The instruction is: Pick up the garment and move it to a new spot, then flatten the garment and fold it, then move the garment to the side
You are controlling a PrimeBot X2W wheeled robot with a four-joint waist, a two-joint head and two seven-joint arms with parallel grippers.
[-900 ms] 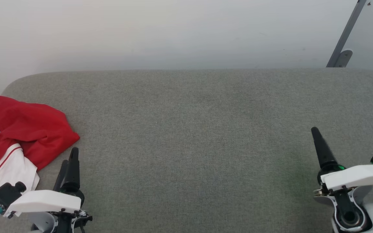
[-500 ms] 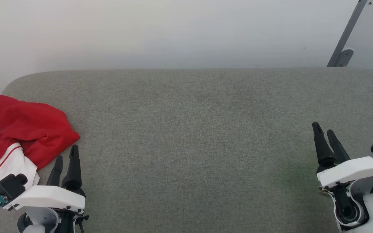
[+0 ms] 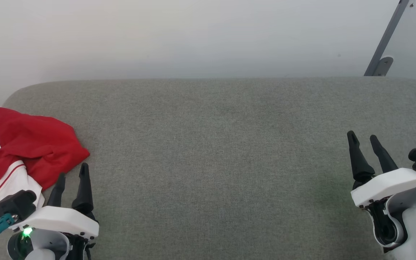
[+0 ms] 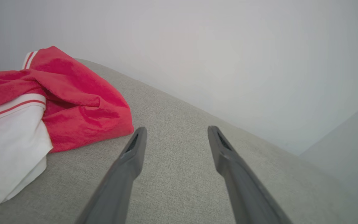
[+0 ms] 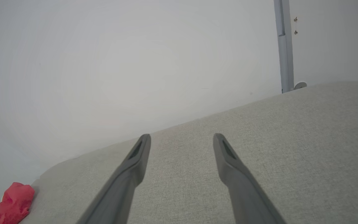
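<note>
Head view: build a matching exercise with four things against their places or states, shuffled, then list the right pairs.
Things:
1. garment
2. left gripper
3. right gripper
4. metal post

Places or states:
A. lower right, jaws open
B. upper right, against the wall
C. crumpled, red and white, far left
D. lower left, jaws open

Pairs: 1-C; 2-D; 3-A; 4-B

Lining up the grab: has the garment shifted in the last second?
No. The garment keeps its place relative to the rounded far-left corner of the grey cushion.
</note>
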